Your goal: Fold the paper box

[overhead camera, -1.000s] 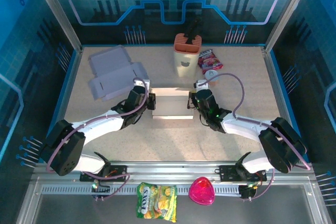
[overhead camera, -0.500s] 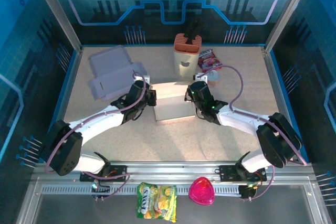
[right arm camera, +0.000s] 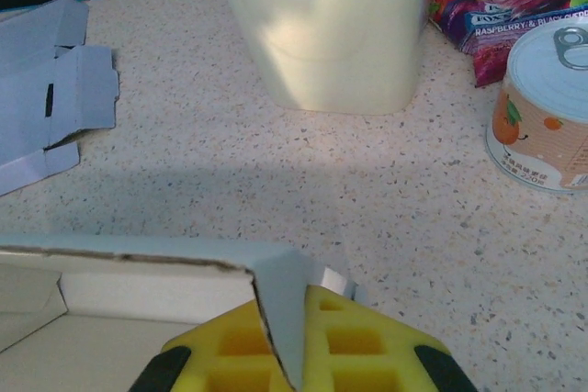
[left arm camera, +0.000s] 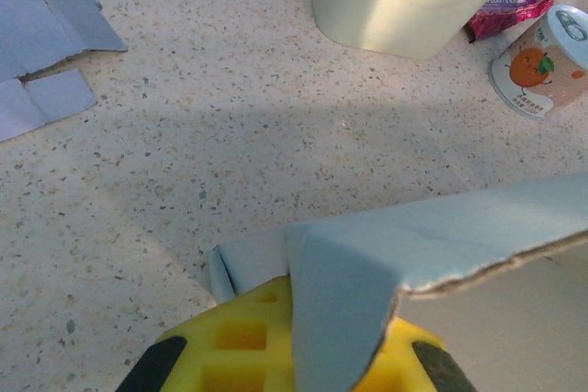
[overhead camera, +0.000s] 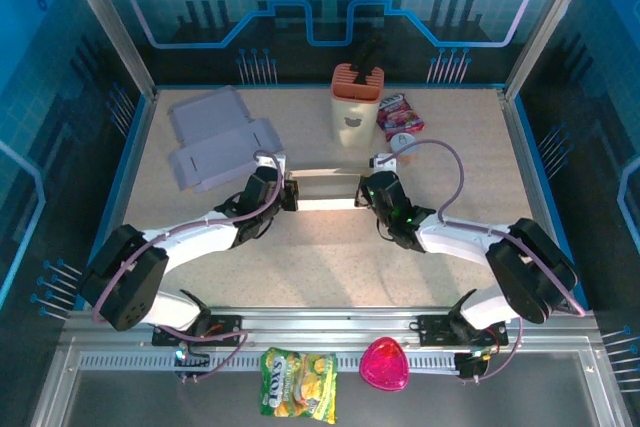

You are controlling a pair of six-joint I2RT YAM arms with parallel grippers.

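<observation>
Yellow-green snack bag (overhead camera: 298,383): lying on the near rail at 6 o'clock, a pink object (overhead camera: 385,365) sitting beside it.
Left tool (overhead camera: 290,194): pinching the 9 o'clock end wall of the paper box (overhead camera: 325,190), yellow pads (left arm camera: 241,335) pressing on the flap.
Right tool (overhead camera: 362,192): pinching the 3 o'clock end wall.
Paper box: spanning between both tools at mid-tabletop (overhead camera: 330,257).
Flat blanks (overhead camera: 215,142): lying at 10 o'clock.
Cream holder (overhead camera: 357,99): standing at 12 o'clock, can (overhead camera: 403,142) and snack packet (overhead camera: 400,113) sitting at 1 o'clock.
</observation>
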